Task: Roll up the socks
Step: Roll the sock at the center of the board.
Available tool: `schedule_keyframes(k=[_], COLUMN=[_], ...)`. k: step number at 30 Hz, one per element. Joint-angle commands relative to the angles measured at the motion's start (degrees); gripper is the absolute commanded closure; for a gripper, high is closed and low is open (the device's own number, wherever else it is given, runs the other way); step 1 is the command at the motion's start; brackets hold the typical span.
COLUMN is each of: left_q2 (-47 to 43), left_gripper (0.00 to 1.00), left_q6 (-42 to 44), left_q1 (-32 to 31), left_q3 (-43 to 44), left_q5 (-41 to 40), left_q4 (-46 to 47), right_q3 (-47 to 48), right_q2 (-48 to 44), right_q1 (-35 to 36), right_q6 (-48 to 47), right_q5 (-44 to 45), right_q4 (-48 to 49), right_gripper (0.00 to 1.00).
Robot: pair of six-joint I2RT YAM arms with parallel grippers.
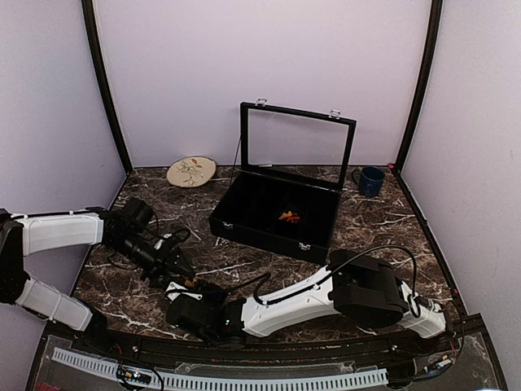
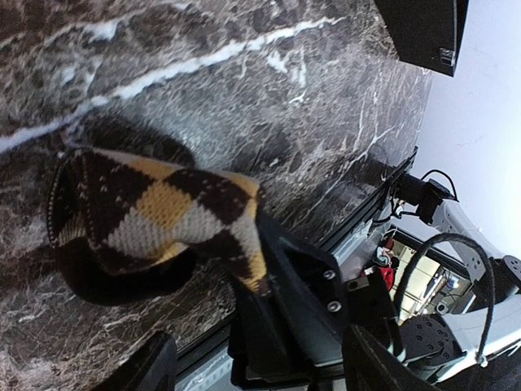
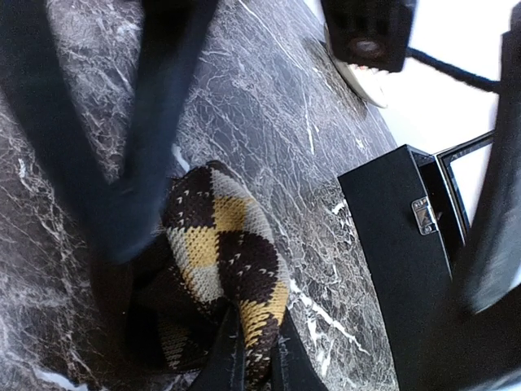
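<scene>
Sock: a soft tan-and-brown argyle sock [image 2: 155, 213], bunched into a short, thick bundle. It lies on the dark marble table [image 1: 391, 224] towards the near left, between the two gripper heads, which largely hide it from overhead.
Right gripper [image 3: 256, 358]: jaws pinched tight on one end of the bundle, with the knit squeezed between the fingers.
Left gripper [image 2: 259, 362]: fingers spread wide with nothing between them. It hangs just above the sock, and as far as can be told it is not touching.
Long axis: runs from the pinched end away from the right gripper to a free, rounded end resting on the marble. In the left wrist view that is lower right to upper left.
Key relation: the free end lies ahead of the left gripper's open fingers, with the pinned end nearer to them. The left arm holds nothing, so the next tuck probably falls to it while the right acts as anchor.
Second sock: perhaps the small orange-red item [image 1: 288, 217] inside the open black glass-lidded case [image 1: 269, 238], well apart from the bundle and too small to be sure.
Progress: judged part-rolled, not yet secured.
</scene>
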Motion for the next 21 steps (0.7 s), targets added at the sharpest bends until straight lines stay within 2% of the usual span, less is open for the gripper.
schedule_keyframes(k=[1,12,21], left_q2=[-0.8,3.45,5.77], left_gripper=[0.28,0.29,0.29], left_q6=[-0.82,-4.74,-6.21], left_q1=[0.31,0.34,0.32], left_q3=[-3.11,0.61,1.96], left_q5=[0.49,-6.49,-7.01], left_q4=[0.27,4.14,5.93], right_q3=[-0.98,-0.94,-1.55], right_q2=[0.72,0.21,-0.38], right_q1=[0.61,0.6,0.53], right_q6=[0.39,1.5,2.21], right_q5=[0.69,-1.52,-2.37], right_q4=[2.69,2.33,2.46], right_gripper=[1.0,1.0,1.0])
